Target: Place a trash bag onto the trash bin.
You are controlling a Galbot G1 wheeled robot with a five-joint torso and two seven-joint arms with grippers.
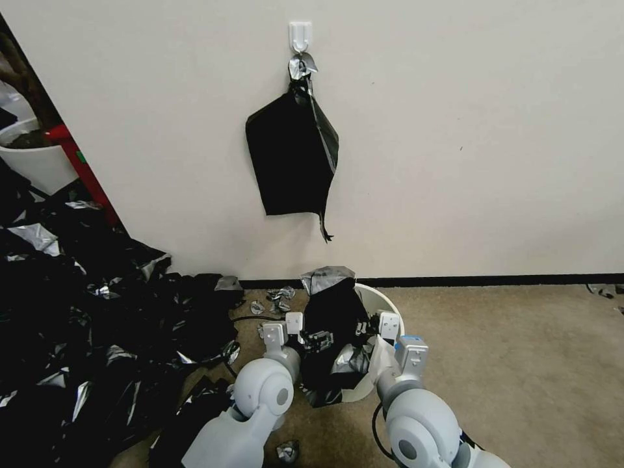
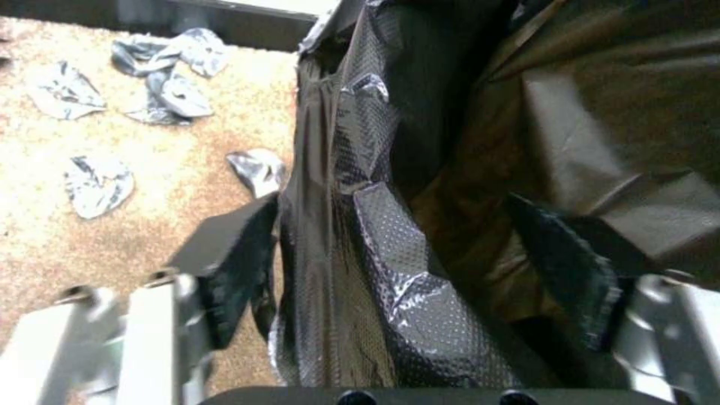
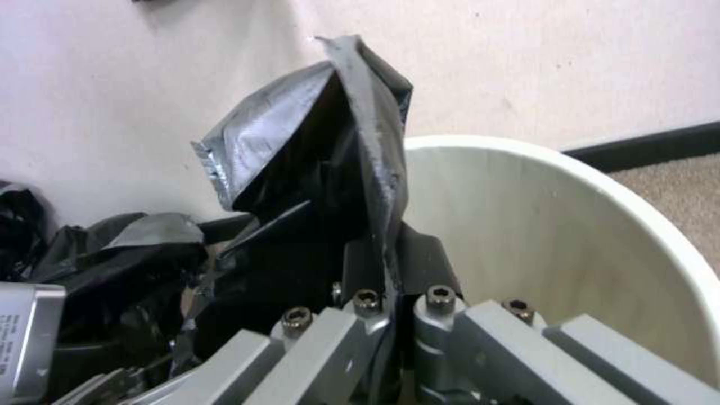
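Observation:
The cream-white trash bin (image 1: 385, 301) stands on the carpet by the wall, just ahead of my arms. The glossy black trash bag (image 1: 331, 307) sits in and over the bin's left half, and a silvery flap sticks up above the rim. My left gripper (image 1: 317, 339) is at the bag's near left side. In the left wrist view it (image 2: 397, 264) is open, with the bag's film (image 2: 390, 169) lying between its spread fingers (image 2: 225, 264). My right gripper (image 3: 388, 275) is above the bin's opening, shut on an edge of the bag (image 3: 300, 146).
A flat black bundle (image 1: 292, 156) hangs from a white wall hook (image 1: 299, 36) above the bin. A large pile of black film (image 1: 84, 312) covers the floor at left, with a white tub (image 1: 36, 166) behind it. Silvery scraps (image 2: 98, 180) litter the carpet. Bare carpet (image 1: 520, 370) lies to the right.

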